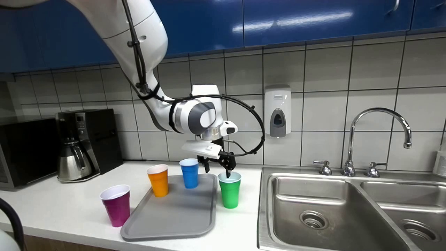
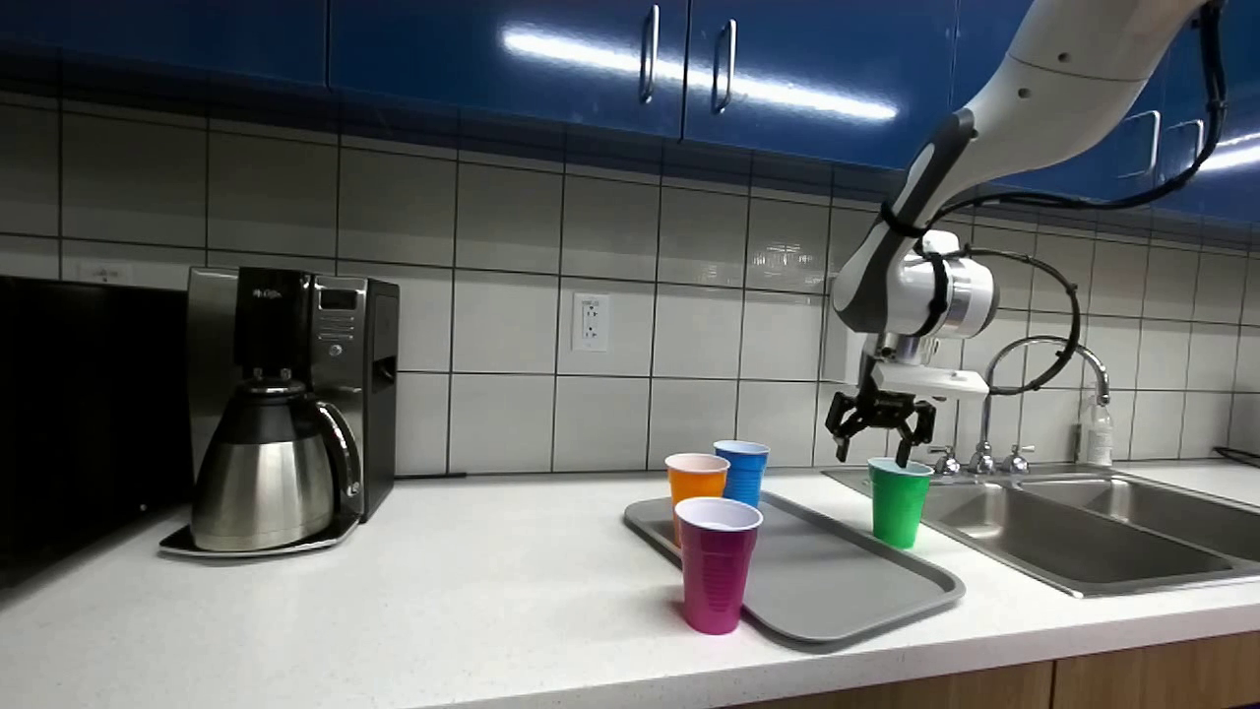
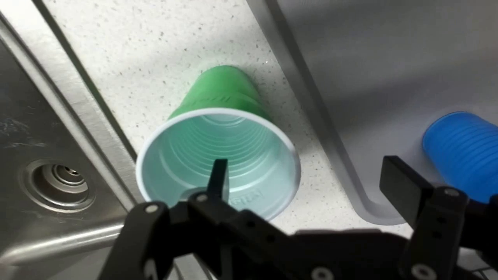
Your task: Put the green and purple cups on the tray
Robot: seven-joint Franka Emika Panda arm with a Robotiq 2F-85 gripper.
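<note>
The green cup [image 1: 230, 195] stands upright on the counter, between the tray and the sink; it also shows in the wrist view [image 3: 223, 89], its pale mouth facing the camera. The purple cup [image 1: 117, 209] stands upright on the counter beside the tray's opposite edge, and shows in an exterior view [image 2: 717, 581] but not in the wrist view. The grey tray [image 1: 174, 219] lies flat on the counter. My gripper [image 3: 306, 160] is open and empty, pointing down. One finger is over the green cup's mouth, at or just inside the rim; the other is out toward the tray side.
An orange cup [image 1: 159, 181] and a blue cup [image 1: 190, 174] stand on the tray's far part; the blue one is near a finger in the wrist view [image 3: 467, 151]. A steel sink [image 1: 264, 209] borders the green cup's side. A coffee maker [image 2: 276, 443] stands farther along the counter.
</note>
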